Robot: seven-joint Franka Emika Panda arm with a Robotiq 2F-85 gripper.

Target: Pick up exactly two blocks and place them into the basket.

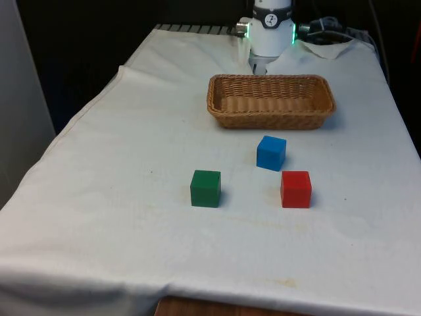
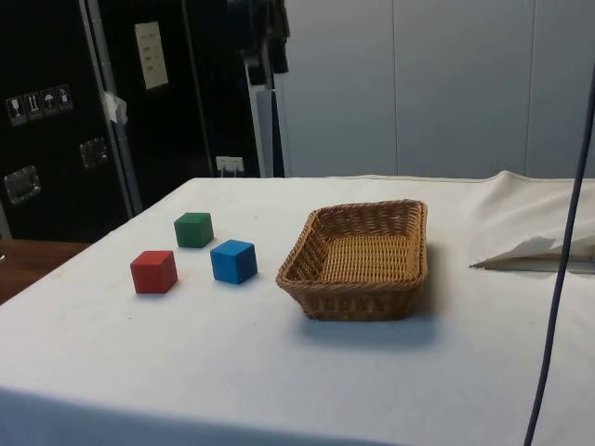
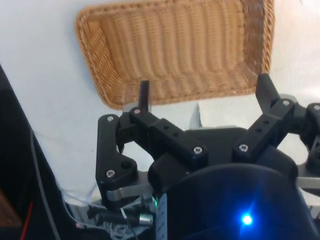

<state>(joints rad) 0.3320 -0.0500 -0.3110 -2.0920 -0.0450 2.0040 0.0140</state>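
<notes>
Above the basket's [image 3: 175,50] near rim in the wrist view, the gripper [image 3: 202,92] hangs with fingers spread wide, holding nothing. In front of the basket, at the front view's lower centre, sit the blue block [image 1: 271,153], red block [image 1: 296,189] and green block [image 1: 206,188]; blue lies nearest. The side view shows the basket empty.

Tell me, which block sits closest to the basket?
The blue block. It sits just in front of the basket; the red block and green block lie farther away.
</notes>
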